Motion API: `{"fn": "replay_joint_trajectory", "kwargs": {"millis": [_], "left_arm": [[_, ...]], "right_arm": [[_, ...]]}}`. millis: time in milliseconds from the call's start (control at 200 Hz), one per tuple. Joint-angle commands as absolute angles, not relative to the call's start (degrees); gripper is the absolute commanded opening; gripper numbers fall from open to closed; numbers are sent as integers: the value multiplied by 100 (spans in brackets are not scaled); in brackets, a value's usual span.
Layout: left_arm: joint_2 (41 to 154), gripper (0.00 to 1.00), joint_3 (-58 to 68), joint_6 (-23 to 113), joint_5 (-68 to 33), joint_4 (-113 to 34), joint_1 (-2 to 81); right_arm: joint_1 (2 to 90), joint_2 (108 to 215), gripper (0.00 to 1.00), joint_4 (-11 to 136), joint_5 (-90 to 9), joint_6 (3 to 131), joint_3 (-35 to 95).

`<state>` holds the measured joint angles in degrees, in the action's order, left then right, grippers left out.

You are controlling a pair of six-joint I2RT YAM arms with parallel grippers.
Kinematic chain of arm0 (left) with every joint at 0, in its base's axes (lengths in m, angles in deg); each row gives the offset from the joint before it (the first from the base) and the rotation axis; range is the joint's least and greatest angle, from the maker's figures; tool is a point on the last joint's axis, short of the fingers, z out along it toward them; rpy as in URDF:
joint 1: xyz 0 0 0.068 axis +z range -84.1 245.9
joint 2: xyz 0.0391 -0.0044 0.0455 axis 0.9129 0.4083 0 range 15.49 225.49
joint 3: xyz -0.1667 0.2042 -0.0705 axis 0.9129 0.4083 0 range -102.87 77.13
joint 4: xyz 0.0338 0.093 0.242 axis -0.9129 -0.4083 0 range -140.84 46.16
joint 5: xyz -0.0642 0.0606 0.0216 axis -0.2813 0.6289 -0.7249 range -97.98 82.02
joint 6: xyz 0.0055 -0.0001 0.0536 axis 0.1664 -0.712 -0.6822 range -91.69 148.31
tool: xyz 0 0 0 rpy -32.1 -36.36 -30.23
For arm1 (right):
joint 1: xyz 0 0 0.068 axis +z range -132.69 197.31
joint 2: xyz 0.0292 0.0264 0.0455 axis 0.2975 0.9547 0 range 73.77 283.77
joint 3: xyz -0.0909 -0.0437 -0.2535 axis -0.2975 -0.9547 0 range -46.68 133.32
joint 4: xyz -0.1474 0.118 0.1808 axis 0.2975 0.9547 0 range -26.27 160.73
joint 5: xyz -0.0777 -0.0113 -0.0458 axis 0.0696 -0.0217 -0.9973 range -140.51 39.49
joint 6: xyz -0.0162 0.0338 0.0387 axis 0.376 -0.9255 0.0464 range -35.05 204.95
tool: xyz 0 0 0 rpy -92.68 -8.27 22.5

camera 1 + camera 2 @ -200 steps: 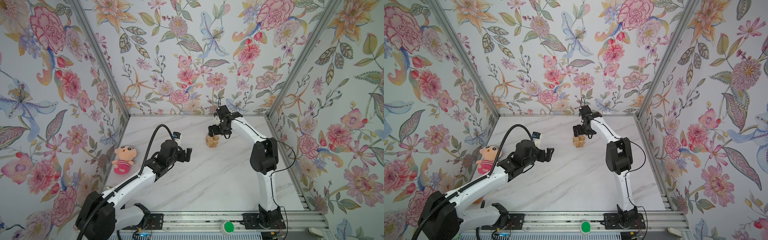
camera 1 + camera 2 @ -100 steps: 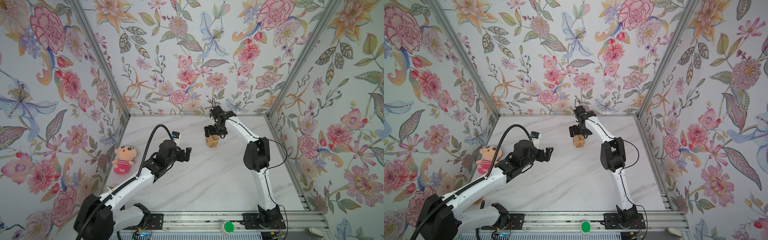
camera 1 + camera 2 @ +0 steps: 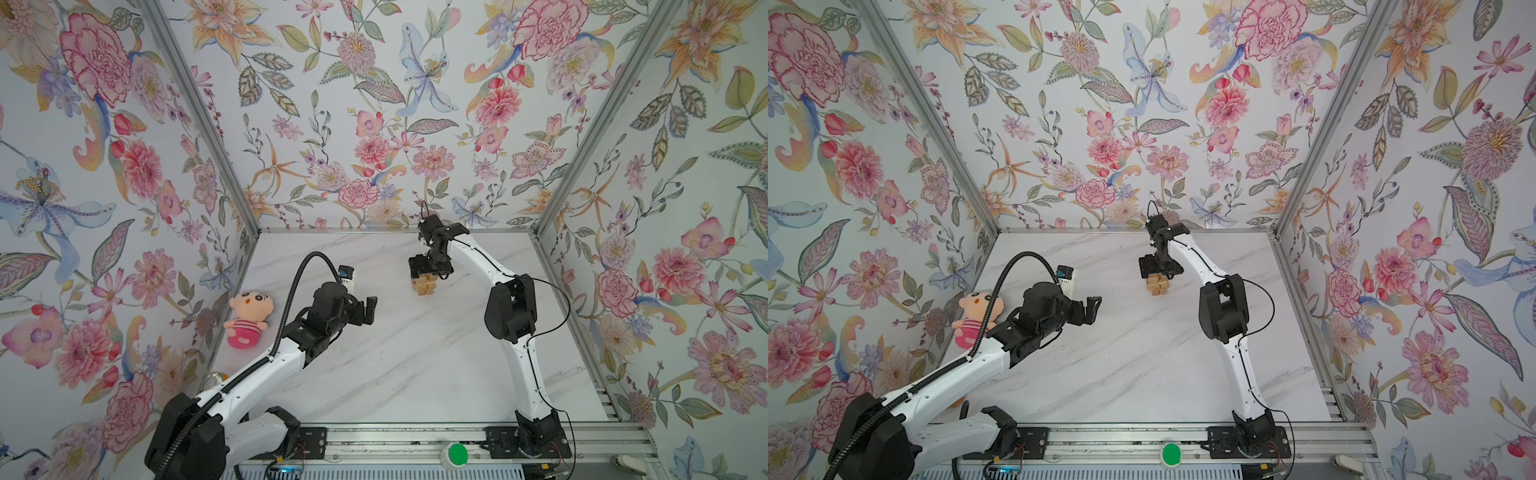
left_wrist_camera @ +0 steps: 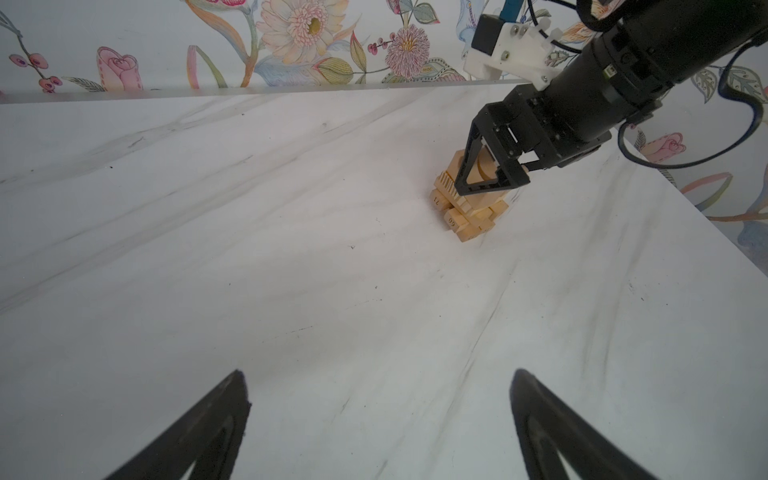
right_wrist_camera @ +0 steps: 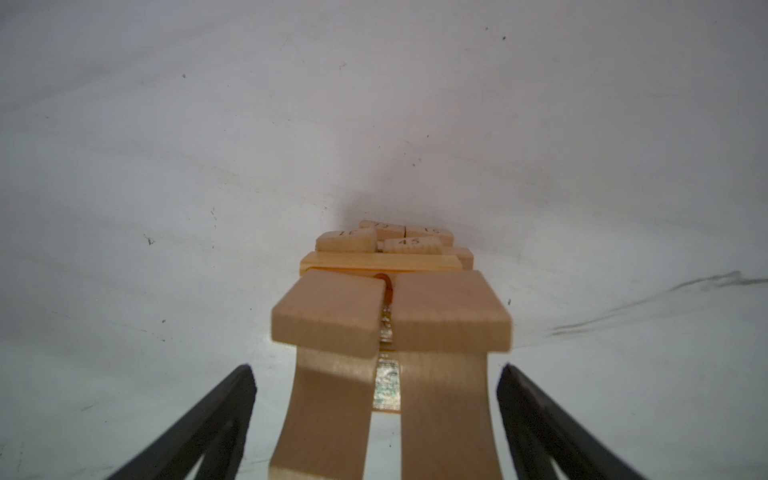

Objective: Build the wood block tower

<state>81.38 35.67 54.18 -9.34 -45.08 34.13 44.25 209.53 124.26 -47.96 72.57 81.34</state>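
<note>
Right gripper (image 3: 430, 269) spread wide, straddling top blocks (image 5: 390, 311) of tower (image 3: 424, 287) near bench (image 3: 415, 357) far edge, untouching; likely squaring them. Left gripper (image 3: 367, 310) wide, empty, well apart from tower, likely avoiding knocks.

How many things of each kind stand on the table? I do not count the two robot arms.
Block tower: 1
Plush doll: 1
Drink can: 1 (partly hidden)
Total: 3
</note>
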Motion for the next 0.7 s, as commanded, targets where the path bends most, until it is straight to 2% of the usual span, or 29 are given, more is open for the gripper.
{"fn": "replay_joint_trajectory", "kwargs": {"millis": [0,335,520,696], "left_arm": [[8025,99,3651,5302,-1026,-4455,3503],[8025,99,3678,5331,-1061,-4410,3523],[8011,99,3704,5329,-1071,-4395,3549],[8008,99,3714,5328,-1088,-4398,3573]], "right_arm": [[4453,21083,91,12622,-4810,7213,8296],[4457,21164,84,12709,-4834,7268,8466],[4471,21184,77,12730,-4843,7269,8488],[4469,21184,77,12736,-4850,7273,8507]]}}
